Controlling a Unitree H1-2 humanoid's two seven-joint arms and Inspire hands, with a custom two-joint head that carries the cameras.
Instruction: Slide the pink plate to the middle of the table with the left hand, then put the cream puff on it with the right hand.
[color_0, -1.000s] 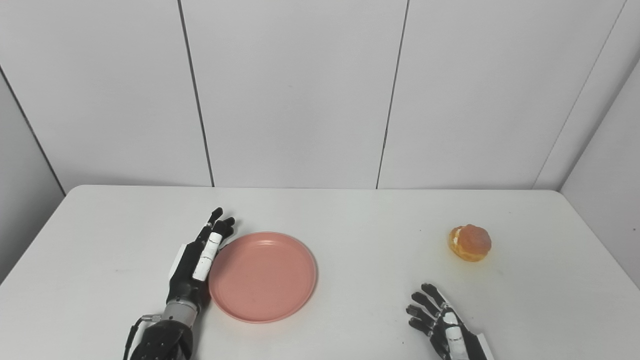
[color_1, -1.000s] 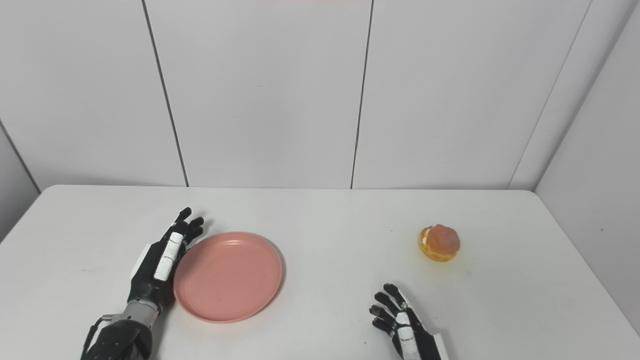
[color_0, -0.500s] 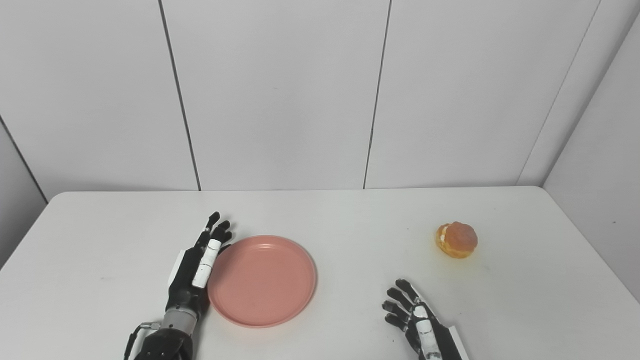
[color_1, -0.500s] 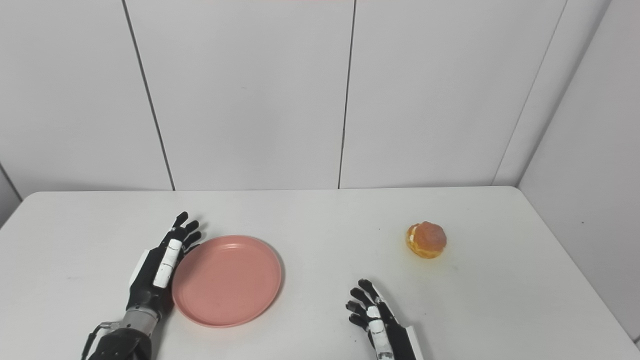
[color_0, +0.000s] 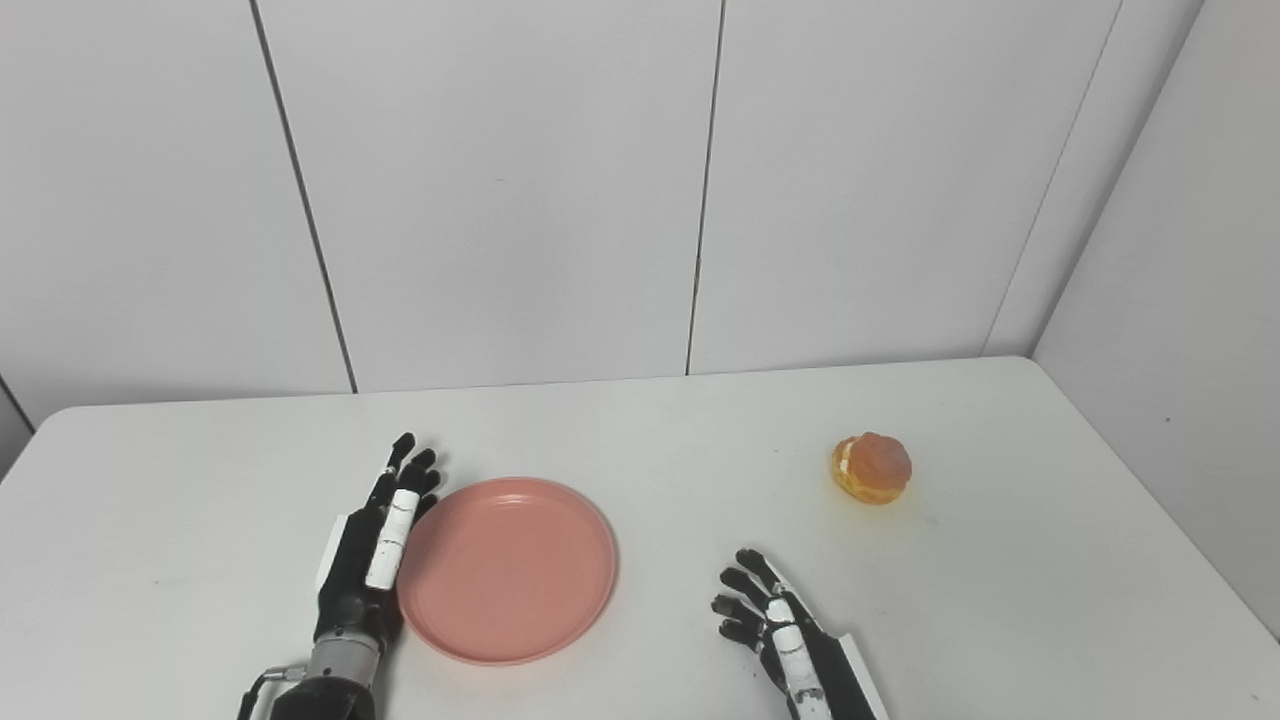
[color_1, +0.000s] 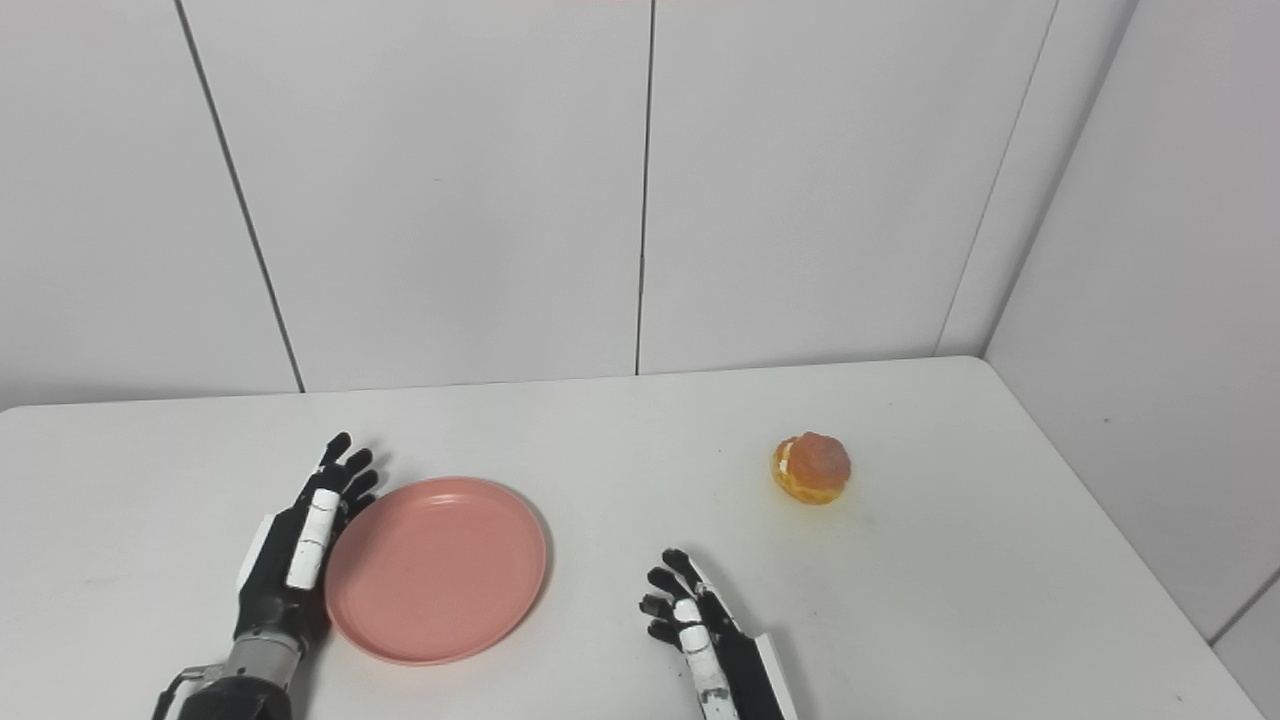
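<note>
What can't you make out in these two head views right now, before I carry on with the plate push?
- Contact of the left hand with the pink plate: its edge lies along the rim in both views, but no gap or touch can be settled.
- Right hand: wrist and arm cut off by the bottom edge.
- Cream puff: its underside and far side are hidden by its own body.
- Table: near edge is out of frame.

On your white table (color_1: 620, 440) the pink plate (color_1: 436, 568) lies left of centre, your left hand (color_1: 293, 545) flat against its left rim, fingers straight. Your right hand (color_1: 700, 630) rests empty, fingers spread, well apart from the cream puff (color_1: 811, 468) far right.
</note>
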